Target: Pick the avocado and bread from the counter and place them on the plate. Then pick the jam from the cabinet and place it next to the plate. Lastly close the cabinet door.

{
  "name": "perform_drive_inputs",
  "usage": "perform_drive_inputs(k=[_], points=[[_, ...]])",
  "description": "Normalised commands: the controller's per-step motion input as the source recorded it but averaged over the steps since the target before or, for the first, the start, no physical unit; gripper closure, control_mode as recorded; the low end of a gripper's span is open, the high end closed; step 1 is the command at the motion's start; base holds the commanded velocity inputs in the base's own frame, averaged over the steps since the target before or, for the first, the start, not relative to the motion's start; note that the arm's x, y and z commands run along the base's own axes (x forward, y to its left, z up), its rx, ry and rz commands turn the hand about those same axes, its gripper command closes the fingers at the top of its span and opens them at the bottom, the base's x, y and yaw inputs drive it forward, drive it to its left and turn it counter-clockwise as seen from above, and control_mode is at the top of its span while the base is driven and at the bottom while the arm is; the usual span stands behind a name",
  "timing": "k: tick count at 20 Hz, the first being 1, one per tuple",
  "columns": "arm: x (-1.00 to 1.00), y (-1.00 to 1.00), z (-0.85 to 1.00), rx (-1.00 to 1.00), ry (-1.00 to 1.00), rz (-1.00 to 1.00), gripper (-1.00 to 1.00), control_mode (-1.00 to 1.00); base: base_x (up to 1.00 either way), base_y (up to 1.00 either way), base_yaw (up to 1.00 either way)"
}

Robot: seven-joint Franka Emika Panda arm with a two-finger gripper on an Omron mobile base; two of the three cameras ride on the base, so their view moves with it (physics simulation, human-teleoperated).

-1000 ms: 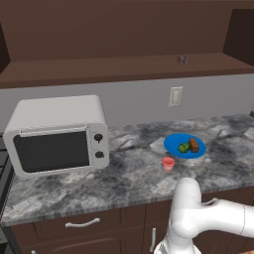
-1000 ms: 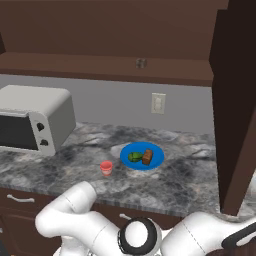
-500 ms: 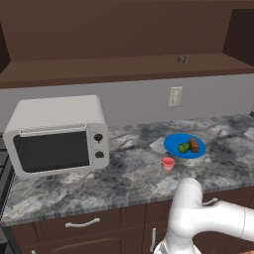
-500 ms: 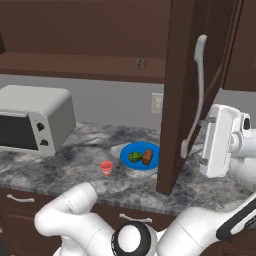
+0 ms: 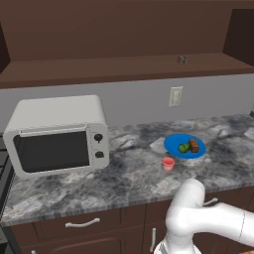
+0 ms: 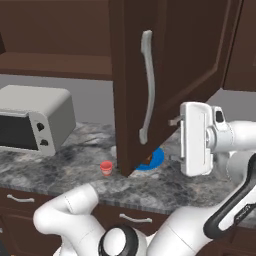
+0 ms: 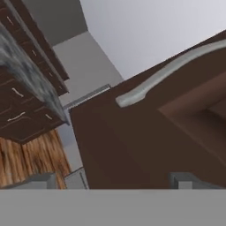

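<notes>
- Fingers of the gripper (image 6: 173, 139) stand wide apart and hold nothing; the hand is turned sideways, pointing at the outer face of the cabinet door (image 6: 190, 55).
- Door panel lies directly ahead of the fingertips, touching or just short of them; which, the views do not settle.
- Handle (image 6: 147, 86), a long silver bar running vertically, lies beyond the fingers toward the door's free edge.
- Door stands half swung out, between the hand and the plate (image 5: 184, 146).
- Avocado (image 5: 184, 148) and bread (image 5: 194, 145) rest on the plate; jam (image 5: 168, 164) stands just beside it on the counter (image 5: 134, 173).
- Remaining step, judged: press the panel shut.
</notes>
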Motion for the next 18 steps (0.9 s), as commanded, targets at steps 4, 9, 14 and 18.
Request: perform_drive_inputs(k=[4,9,14,18], points=[[0.00,0.52,0.00,-0.12,0.02,-0.15,-1.00,-1.00,0.00,0.00,0.00],[0.08,0.17,0.00,-0.04,0.00,-0.31,-1.00,-1.00,0.00,0.00,0.00],[0.14,0.00,-0.03,-0.02,0.00,-0.45,-1.00,-1.00,0.00,0.00,0.00],[0.17,0.09,-0.09,-0.03,0.00,-0.49,-1.00,-1.00,0.00,0.00,0.00]])
